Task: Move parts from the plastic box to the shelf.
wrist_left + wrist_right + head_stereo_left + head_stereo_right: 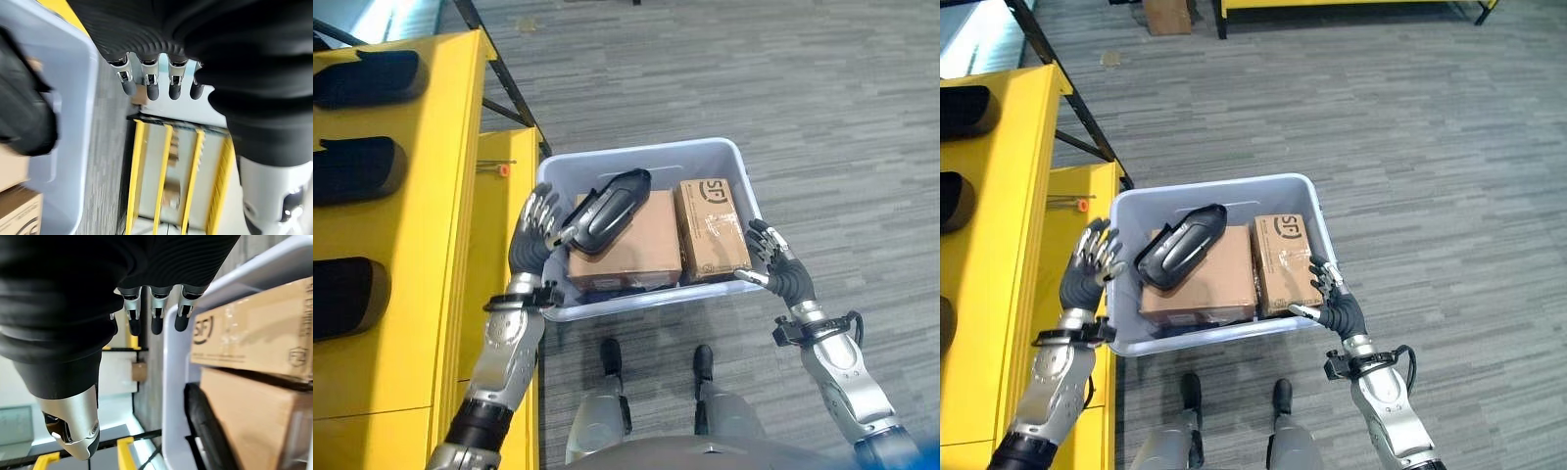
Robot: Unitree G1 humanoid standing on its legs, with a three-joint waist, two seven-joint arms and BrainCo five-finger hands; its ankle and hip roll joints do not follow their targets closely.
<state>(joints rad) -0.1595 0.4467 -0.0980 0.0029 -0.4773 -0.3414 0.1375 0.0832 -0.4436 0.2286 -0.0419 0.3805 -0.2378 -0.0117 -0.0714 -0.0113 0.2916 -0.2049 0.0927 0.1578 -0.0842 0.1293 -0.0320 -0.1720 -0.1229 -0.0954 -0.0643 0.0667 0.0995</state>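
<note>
A pale blue plastic box [636, 157] stands between my two hands. Inside lie two cardboard boxes, a larger one [636, 255] and a smaller one [710, 230]. A black moulded part [607, 211] rests on top of the larger one. My left hand [533, 235] moves above the box's left edge, its fingers [151, 85] straight. My right hand [778, 259] hovers by the right wall with its fingers [156, 316] straight and its thumb at the rim [171, 382]. The yellow shelf [421, 196] stands just left of the box.
Dark parts [362, 78] sit in the yellow shelf's slots. A small orange item [504, 170] lies on a lower yellow ledge. A black diagonal strut [504, 78] runs behind the shelf. Far off, a cardboard box [1167, 15] stands on the grey carpet.
</note>
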